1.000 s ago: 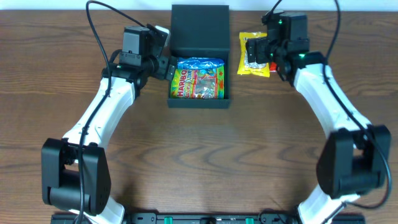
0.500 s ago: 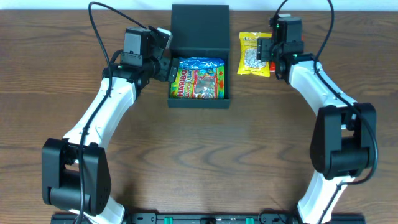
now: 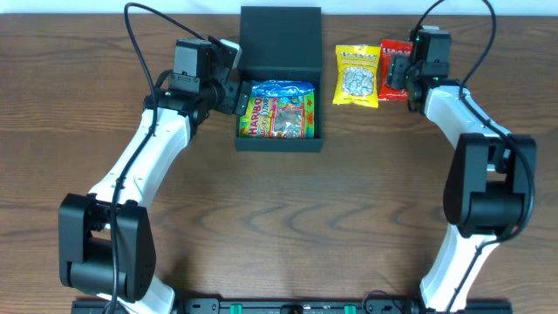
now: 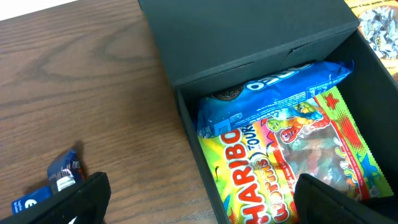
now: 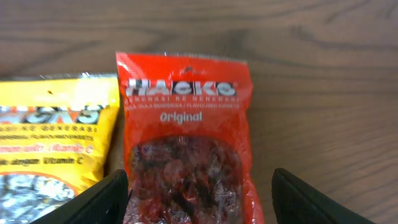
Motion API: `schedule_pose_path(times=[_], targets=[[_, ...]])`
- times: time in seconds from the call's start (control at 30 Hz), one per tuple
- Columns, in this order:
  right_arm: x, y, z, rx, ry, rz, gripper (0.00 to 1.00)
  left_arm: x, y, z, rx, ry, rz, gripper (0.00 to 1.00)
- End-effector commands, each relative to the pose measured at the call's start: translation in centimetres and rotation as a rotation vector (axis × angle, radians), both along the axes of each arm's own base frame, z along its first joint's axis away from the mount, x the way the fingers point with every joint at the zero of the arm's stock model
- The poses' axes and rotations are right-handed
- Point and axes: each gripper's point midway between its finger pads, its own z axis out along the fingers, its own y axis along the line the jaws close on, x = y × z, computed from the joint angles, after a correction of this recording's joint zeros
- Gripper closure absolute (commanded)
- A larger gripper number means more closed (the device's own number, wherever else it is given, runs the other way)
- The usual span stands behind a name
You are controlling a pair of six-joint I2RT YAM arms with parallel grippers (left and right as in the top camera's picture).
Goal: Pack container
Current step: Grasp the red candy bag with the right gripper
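The dark teal-black container sits at the table's back centre with its flat lid open behind it. Inside lie a blue Oreo packet and a Haribo worms packet, both also in the left wrist view, Oreo and Haribo. My left gripper is open and empty, straddling the container's left wall. My right gripper is open above a red Hacks packet. A yellow Hacks packet lies to its left.
A small blue packet lies on the wood left of the container, under my left arm. The table's far edge runs just behind the packets.
My right arm has swung right, from over the yellow packet to over the red packet, uncovering both. The left arm has not moved.
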Motion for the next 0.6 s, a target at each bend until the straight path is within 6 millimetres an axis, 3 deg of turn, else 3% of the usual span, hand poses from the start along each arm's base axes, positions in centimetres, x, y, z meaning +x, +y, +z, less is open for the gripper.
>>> schedule_pose_path(times=[0.0, 0.2, 0.47, 0.57], targets=[[0.1, -0.8, -2.2, 0.006, 0.028, -0.030, 0.27, 0.3, -0.2, 1.2, -0.017, -0.023, 0.001, 0.05], [-0.2, -1.3, -4.7, 0.022, 0.065, -0.042, 0.32, 0.3, -0.2, 1.2, -0.017, -0.023, 0.002, 0.05], [-0.5, -1.2, -5.5, 0.035, 0.091, -0.041, 0.91, 0.3, -0.2, 1.2, -0.017, -0.023, 0.001, 0.05], [-1.1, -1.1, -5.9, 0.044, 0.118, -0.051, 0.99, 0.3, -0.1, 1.3, -0.016, -0.025, 0.002, 0.05]])
